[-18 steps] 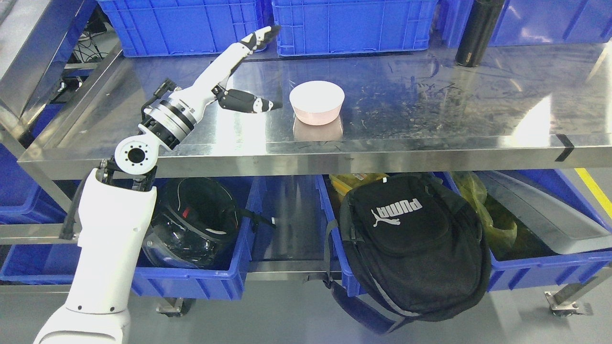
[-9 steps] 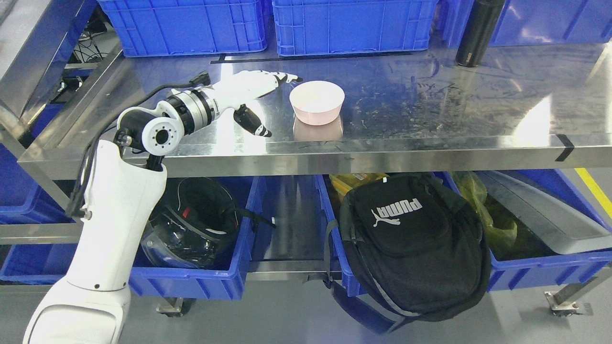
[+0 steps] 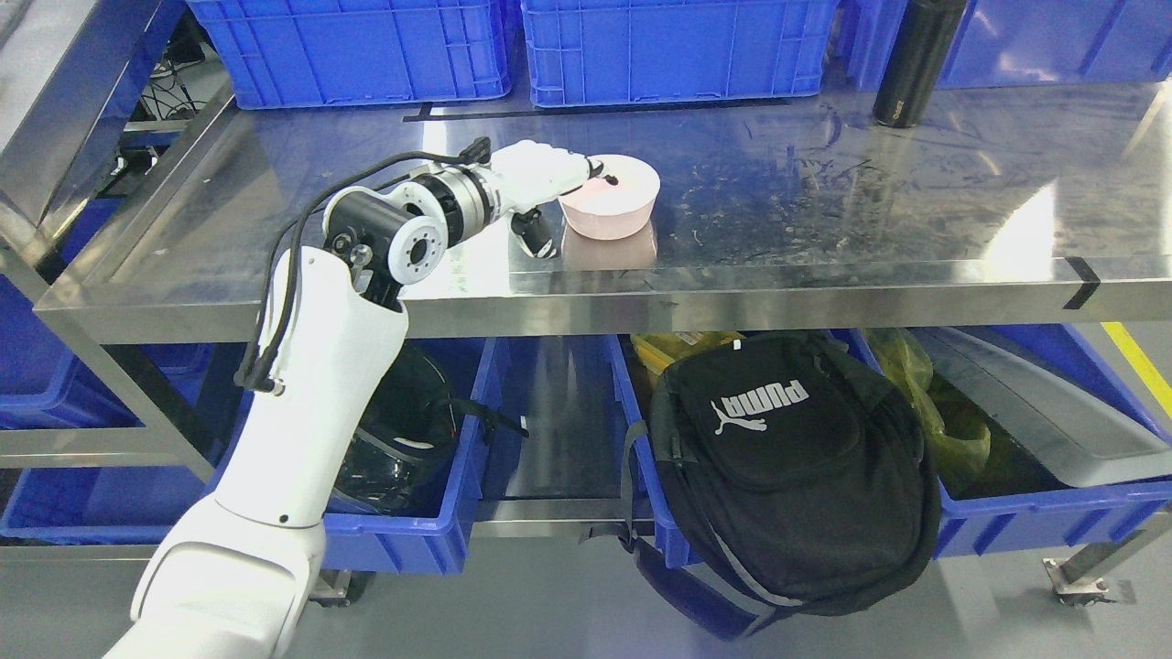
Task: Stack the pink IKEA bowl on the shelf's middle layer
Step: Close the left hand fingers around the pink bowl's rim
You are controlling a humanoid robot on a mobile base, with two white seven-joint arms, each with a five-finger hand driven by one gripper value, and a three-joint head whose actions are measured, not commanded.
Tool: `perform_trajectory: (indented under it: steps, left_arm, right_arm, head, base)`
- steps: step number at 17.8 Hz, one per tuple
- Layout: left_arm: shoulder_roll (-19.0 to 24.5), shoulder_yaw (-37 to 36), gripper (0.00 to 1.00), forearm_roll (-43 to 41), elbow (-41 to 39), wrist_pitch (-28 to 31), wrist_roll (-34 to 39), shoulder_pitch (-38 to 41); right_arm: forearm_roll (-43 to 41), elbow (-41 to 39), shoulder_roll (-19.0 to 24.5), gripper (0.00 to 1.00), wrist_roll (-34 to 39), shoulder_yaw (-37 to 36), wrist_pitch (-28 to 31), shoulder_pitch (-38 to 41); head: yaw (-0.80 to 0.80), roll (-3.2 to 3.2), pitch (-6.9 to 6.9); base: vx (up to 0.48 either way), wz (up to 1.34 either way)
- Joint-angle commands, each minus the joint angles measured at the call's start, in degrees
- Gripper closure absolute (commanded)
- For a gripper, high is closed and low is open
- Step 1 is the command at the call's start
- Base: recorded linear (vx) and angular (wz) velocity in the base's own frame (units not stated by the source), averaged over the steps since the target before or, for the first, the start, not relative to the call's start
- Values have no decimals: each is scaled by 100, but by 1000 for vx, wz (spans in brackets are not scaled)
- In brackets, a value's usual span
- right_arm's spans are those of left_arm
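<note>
Stainless steel shelf unit [image 3: 824, 293] fills the view, its top glossy with bright glare patches and scuff marks, black tape strips at the back [image 3: 595, 112] and on the right front edge [image 3: 1080, 284]. Blue plastic crates [image 3: 678, 46] line the rear, a black bottle [image 3: 911, 59] stands upright back right. Lower tier carries blue bins [image 3: 403, 540] holding a black helmet [image 3: 403, 439] and yellow bags [image 3: 952, 430], a black Puma backpack [image 3: 787, 467] hangs over the front, below it grey floor [image 3: 549, 604] with a yellow line [image 3: 1140, 361] at right and a caster [image 3: 1085, 586].
</note>
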Motion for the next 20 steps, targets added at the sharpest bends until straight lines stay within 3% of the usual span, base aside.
perform_trajectory:
  steps: [1, 5, 15, 20]
  left_arm:
    - [-757, -296, 24, -284, 1165, -27, 157, -556]
    - [-757, -313, 31, -293, 1367, 25, -36, -521]
    - [-757, -295, 33, -706, 2061, -1, -28, -872]
    - [-757, -304, 44, -777, 2439, -27, -19, -925]
  right_arm:
    - [0, -100, -100, 0, 1, 0, 1, 132]
    - [0, -100, -100, 0, 1, 0, 1, 132]
    - [0, -100, -100, 0, 1, 0, 1, 132]
    - [0, -100, -100, 0, 1, 0, 1, 132]
  head:
    - [0, 0, 0]
    - [0, 0, 0]
    - [0, 0, 0]
    - [0, 0, 0]
  base:
    - [0, 0]
    - [0, 0]
    - [0, 0]
    - [0, 0]
